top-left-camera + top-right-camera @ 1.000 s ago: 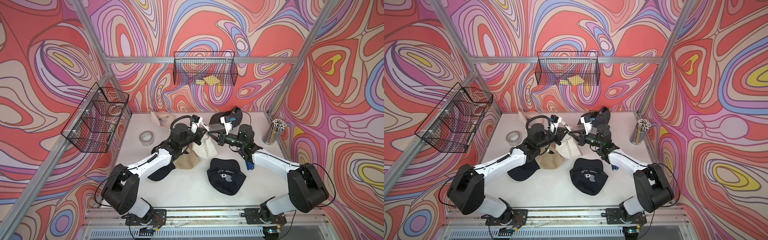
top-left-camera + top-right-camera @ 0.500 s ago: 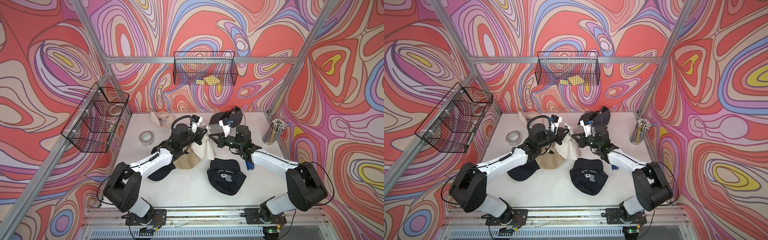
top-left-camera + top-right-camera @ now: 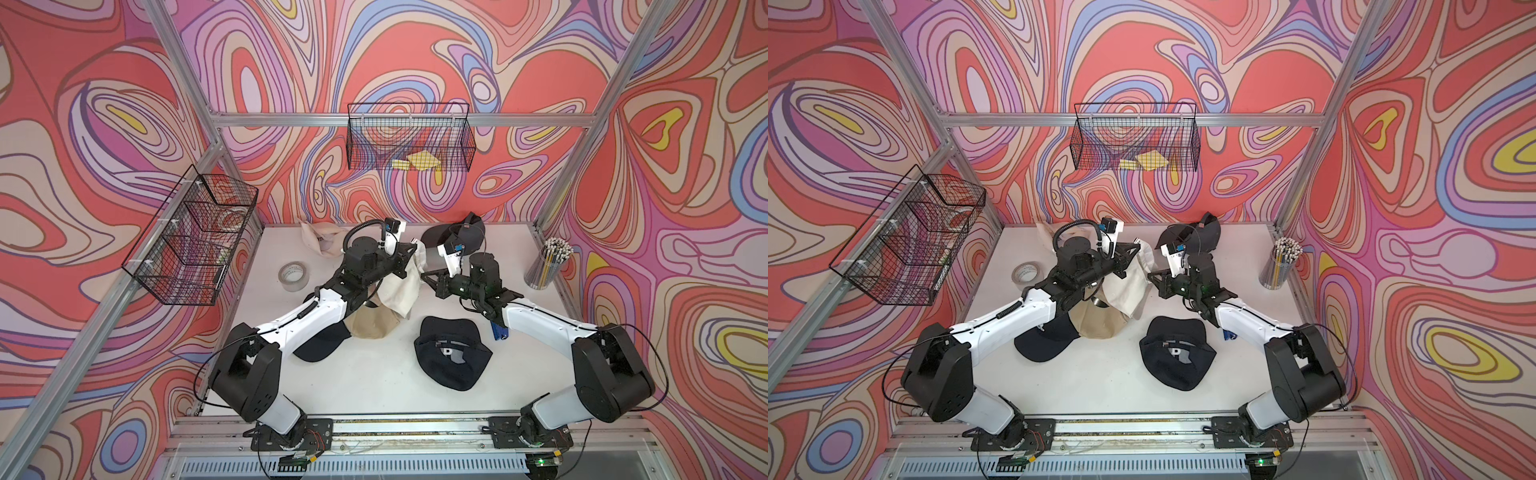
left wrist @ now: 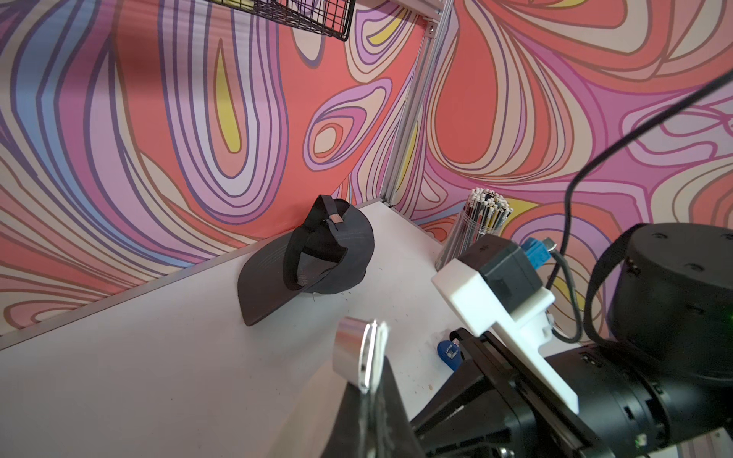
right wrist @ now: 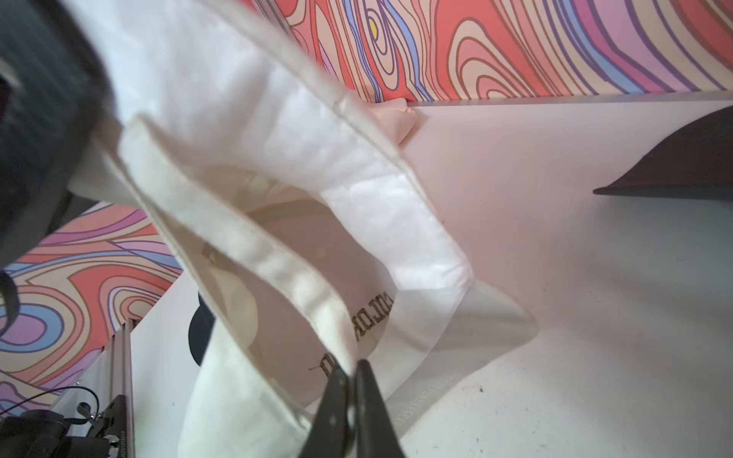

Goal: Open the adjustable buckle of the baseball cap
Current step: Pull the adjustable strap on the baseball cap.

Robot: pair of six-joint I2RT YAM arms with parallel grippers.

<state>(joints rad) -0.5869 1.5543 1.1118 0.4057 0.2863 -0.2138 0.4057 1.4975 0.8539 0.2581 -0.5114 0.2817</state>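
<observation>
Since a second ago the left pincer (image 4: 371, 396) and the right pincer (image 5: 351, 392) have been drawn apart. Their tips, then almost meeting at the back of the cream cap (image 3: 400, 291), are now separated in both top views. The left one has been carried toward the back edge of the surface (image 3: 374, 390) and the right one brought toward the front edge. The cap has been kept lifted throughout, and nothing else on the surface has been shifted.

The left pincer is clamped together on the cap's silver buckle (image 4: 357, 351), which is seen sticking out past the fingertips in the left wrist view. From that grip the cream cap is hung above the middle of the surface, nearer the back edge. Its lower folds reach down over a tan cap (image 3: 374, 326) beside a navy cap, lying under the left arm.

The right pincer is held just right of the hanging cap. In the right wrist view the cap's strap (image 5: 258, 250) is led down to the fingertips, and a thin slit is shown between the jaws. Whether the strap is gripped there or freed cannot be told.

A tape roll (image 3: 293, 276) is laid near the left edge, a lettered dark cap (image 3: 451, 353) toward the front edge, a plain dark cap (image 4: 337, 253) against the back edge, and a cup of pencils (image 3: 546, 266) at the right edge.
</observation>
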